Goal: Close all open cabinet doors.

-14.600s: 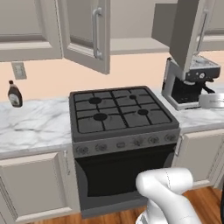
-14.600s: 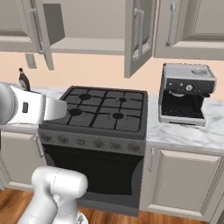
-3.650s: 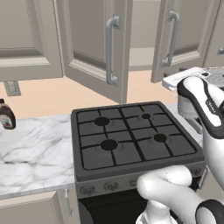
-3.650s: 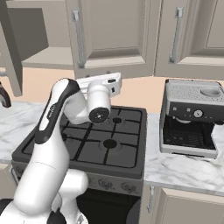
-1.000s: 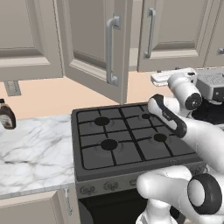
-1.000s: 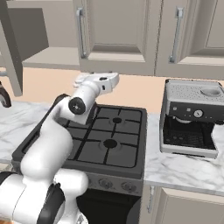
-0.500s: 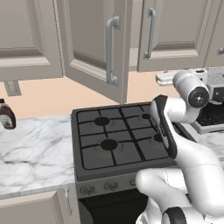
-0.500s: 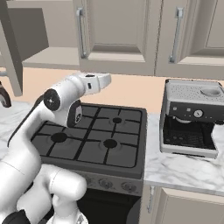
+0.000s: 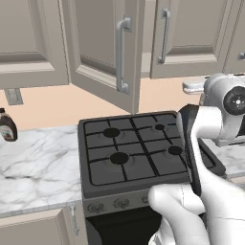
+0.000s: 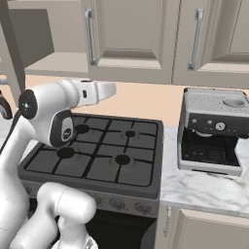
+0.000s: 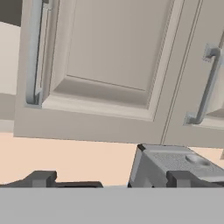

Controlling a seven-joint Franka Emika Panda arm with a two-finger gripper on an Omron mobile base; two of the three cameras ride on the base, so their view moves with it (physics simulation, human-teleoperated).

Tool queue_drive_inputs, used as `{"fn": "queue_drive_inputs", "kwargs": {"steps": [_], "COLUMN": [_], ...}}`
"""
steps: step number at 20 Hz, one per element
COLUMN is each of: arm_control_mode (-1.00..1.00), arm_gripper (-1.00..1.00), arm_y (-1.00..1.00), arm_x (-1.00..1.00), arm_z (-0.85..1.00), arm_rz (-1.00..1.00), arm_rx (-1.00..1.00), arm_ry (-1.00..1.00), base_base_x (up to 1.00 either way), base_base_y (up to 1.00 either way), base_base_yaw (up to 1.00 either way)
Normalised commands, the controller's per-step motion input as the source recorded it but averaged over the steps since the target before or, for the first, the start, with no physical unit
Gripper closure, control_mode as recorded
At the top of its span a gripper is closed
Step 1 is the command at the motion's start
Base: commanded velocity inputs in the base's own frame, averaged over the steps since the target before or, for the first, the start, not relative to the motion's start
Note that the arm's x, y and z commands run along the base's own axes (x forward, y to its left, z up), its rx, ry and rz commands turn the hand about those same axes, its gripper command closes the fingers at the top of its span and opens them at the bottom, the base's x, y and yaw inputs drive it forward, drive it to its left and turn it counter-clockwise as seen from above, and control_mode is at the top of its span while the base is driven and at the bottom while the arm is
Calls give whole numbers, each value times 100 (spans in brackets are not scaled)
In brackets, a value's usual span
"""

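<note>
One tall taupe-grey cabinet door (image 9: pixel 95 45) stands swung out over the stove's left side, its silver bar handle (image 9: pixel 122 53) facing me. In the right base view this open door (image 10: pixel 12 48) shows edge-on at the far left, beside the bare cabinet interior (image 10: pixel 34 36). The neighbouring doors (image 10: pixel 131 34) (image 11: pixel 109 48) sit flush and shut. My gripper (image 10: pixel 113 88) (image 11: pixel 111 179) hovers over the stove's back edge, below the shut doors and well right of the open one. Its fingertips (image 11: pixel 41 178) stand wide apart, open, holding nothing.
A black gas stove (image 9: pixel 134 150) lies under the arm. A silver coffee machine (image 10: pixel 211 131) stands on the marble counter (image 10: pixel 194 189) to the right. A brown sauce bottle (image 9: pixel 7 127) sits at the far left by the wall. My wrist (image 10: pixel 61 129) hangs high over the burners.
The door right of the stove, ajar 3.6 s ago, now sits flush. Over the last second the arm has drawn back and the hand has drifted slightly away from the cabinets.
</note>
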Motion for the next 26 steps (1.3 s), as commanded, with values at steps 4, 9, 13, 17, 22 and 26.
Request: {"fn": "queue_drive_inputs", "kwargs": {"steps": [4, 9, 13, 17, 22, 26], "arm_control_mode": [-100, -100, -100, -100, -100, -100], "arm_gripper": [-100, -100, -100, -100, -100, -100], "arm_y": [2, 21, 32, 48, 58, 59], "arm_x": [-74, -69, -66, -57, -53, -48], "arm_z": [15, 5, 3, 6, 3, 1], "arm_rz": [-3, -1, -1, 0, 0, 0], "arm_rx": [0, 0, 0, 0, 0, 0], "arm_ry": [1, 0, 0, 0, 0, 0], "base_base_x": [0, 0, 0, 0, 0, 0], "base_base_y": [0, 0, 0, 0, 0, 0], "base_base_yaw": [0, 0, 0, 0, 0, 0]}}
